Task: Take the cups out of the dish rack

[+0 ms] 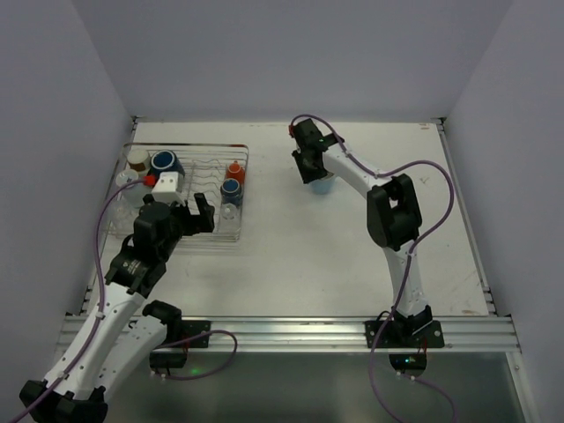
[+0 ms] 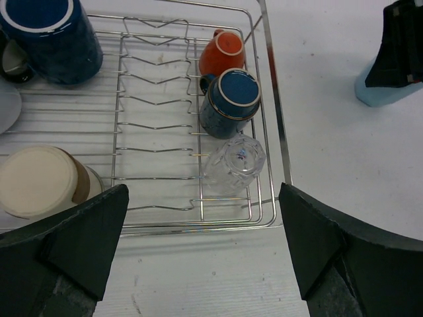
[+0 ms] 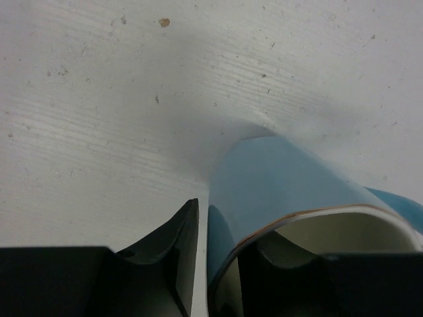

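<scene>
1. Between the fingers of the right claw point(image 3: 221, 264) runs the wall of a light blue ceramic cup point(image 3: 284, 178). One finger is inside the rim and one outside, with the jaws slightly apart and opening.
2. Beneath that claw lies bare white table point(image 3: 79, 99), well apart from the silver wire dish rack point(image 2: 268, 99). I cannot tell whether the cup's base touches down.
3. Over the rack's near end hovers the left claw point(image 2: 201, 211), spread fully wide and holding nothing.
4. Just ahead of it, roughly centred between its fingers, a clear faceted glass point(image 2: 234, 162) sits in the rack. Beyond that are a small navy mug point(image 2: 231, 102) and an orange cup point(image 2: 223, 53). Ahead to its left are a large navy mug point(image 2: 49, 33) and a cream-ended brown cup point(image 2: 39, 181).
5. By my reading the job is at an early stage: one cup is out, and at least five wait in the rack.
</scene>
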`<state>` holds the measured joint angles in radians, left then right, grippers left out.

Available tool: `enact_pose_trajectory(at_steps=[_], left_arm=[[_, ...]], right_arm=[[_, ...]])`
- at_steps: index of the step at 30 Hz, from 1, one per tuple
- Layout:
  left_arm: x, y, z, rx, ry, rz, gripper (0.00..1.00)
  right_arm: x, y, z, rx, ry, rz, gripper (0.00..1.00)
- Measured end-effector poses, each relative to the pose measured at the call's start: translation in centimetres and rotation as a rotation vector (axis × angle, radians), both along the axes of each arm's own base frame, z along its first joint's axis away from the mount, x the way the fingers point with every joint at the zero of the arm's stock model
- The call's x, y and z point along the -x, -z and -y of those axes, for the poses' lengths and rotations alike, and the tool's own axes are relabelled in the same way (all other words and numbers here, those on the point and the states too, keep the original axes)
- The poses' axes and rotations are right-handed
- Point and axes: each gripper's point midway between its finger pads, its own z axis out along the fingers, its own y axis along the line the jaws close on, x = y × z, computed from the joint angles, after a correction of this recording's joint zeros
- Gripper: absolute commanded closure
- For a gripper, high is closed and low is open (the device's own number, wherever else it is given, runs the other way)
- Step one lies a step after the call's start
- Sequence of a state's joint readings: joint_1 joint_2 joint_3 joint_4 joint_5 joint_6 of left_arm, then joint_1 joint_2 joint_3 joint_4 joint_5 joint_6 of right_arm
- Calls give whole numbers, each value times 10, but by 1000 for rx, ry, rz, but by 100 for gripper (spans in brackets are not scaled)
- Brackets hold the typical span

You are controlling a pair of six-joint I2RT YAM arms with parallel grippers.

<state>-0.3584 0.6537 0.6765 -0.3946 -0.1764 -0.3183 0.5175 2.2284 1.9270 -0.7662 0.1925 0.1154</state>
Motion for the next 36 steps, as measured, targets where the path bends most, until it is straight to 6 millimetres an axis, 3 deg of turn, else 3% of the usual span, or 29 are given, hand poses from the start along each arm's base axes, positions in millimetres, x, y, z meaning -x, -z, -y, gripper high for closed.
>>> enact_pose_trajectory(at_steps=[1, 4, 6, 7, 12, 18, 22, 25, 29, 36], left_arm=[[-1, 0, -3, -3, -15, 1, 0], [-4, 0, -15, -6, -65, 0, 0], [-7, 3, -26, -8, -106, -8, 0], [-8, 4, -31, -9, -125, -13, 0], [-12, 14, -42, -31, -179, -57, 2], [-16, 18, -55, -48, -268, -101, 0], [-25, 24, -68, -53, -361, -138, 0], [-30, 31, -81, -78, -428, -175, 0], [-36, 38, -101, -113, -512, -214, 0], [-38, 67, -131, -137, -607, -327, 0]], right_arm=[[-1, 0, 0, 0, 1, 6, 59], [-3, -1, 0, -5, 1, 23, 53], [-4, -2, -1, -14, 6, 32, 36], [-3, -4, -1, -20, 5, 34, 22], [6, -34, 1, -62, 2, 77, 1], [23, -107, -9, -228, -33, 209, 1], [47, -139, -14, -333, -67, 272, 1], [75, -146, -17, -414, -97, 288, 1], [107, -137, -20, -492, -137, 265, 1], [123, -127, -28, -562, -187, 238, 1]])
